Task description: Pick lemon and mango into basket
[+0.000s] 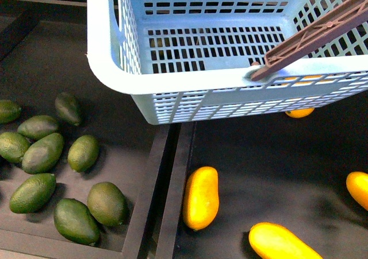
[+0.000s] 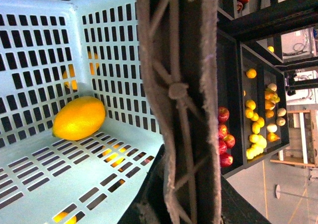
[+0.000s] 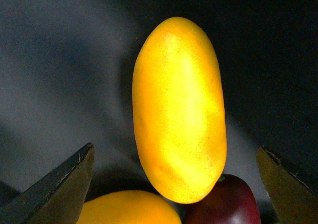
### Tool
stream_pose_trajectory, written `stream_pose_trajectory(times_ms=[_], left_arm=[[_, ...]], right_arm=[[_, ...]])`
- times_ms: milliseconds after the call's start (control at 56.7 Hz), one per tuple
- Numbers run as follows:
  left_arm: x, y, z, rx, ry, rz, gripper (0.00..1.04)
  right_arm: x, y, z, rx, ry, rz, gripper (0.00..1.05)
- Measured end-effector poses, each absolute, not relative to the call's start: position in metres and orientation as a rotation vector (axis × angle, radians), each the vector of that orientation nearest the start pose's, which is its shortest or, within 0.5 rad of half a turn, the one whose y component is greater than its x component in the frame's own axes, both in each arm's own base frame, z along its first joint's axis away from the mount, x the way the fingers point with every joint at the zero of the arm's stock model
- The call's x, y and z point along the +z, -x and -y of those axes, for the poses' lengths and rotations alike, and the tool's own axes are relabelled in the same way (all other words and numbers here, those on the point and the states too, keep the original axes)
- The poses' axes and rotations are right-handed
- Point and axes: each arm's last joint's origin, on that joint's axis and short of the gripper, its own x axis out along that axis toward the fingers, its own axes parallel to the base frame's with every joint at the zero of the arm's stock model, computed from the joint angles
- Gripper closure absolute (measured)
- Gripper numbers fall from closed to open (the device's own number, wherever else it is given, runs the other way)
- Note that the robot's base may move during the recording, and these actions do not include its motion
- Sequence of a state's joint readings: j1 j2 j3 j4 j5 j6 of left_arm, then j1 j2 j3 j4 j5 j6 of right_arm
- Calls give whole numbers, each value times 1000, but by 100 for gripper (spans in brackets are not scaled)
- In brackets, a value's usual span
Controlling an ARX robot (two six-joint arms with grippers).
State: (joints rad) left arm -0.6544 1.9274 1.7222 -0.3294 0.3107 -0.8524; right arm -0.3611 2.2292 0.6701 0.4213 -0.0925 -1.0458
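One mango (image 3: 179, 110) lies between the wide-open, empty jaws of my right gripper (image 3: 175, 148); the red fruit (image 3: 226, 204) crowding it could get pinched.

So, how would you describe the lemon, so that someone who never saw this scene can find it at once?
Look for the pale turquoise basket with slotted walls and a brown handle. The lemon lies on its floor, against a wall. It is the only fruit seen inside; the other yellow pieces show only through the slots, outside the basket.
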Motion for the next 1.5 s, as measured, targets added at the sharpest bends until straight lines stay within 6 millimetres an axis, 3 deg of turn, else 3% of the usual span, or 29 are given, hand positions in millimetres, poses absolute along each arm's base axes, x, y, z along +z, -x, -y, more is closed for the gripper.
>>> stream_pose_trajectory(times_ms=[282, 529, 617, 793, 970, 1093, 1217, 1375, 1499], left_arm=[[311, -348, 279, -648, 671, -909, 98], [311, -349, 279, -647, 670, -908, 98], [311, -349, 279, -645, 670, -907, 98], [311, -348, 279, -648, 670, -908, 98], [311, -348, 279, -648, 671, -908, 98], [311, -348, 279, -648, 670, -908, 98], [311, -349, 279, -647, 670, -908, 98], [311, -348, 279, -648, 671, -908, 98], [311, -348, 279, -648, 670, -908, 98]], right_arm=[[-44, -272, 102, 218, 555, -1149, 9], [-55, -266, 102, 146, 459, -1158, 44], [-50, -263, 105, 128, 389, -1137, 49], [-18, -256, 122, 47, 253, -1027, 50], [49, -243, 142, -108, 117, -814, 50], [83, -236, 143, -173, 61, -720, 50], [147, -229, 126, -195, -13, -537, 50], [197, -228, 98, -163, -37, -367, 50], [223, -234, 76, -144, -54, -272, 50]])
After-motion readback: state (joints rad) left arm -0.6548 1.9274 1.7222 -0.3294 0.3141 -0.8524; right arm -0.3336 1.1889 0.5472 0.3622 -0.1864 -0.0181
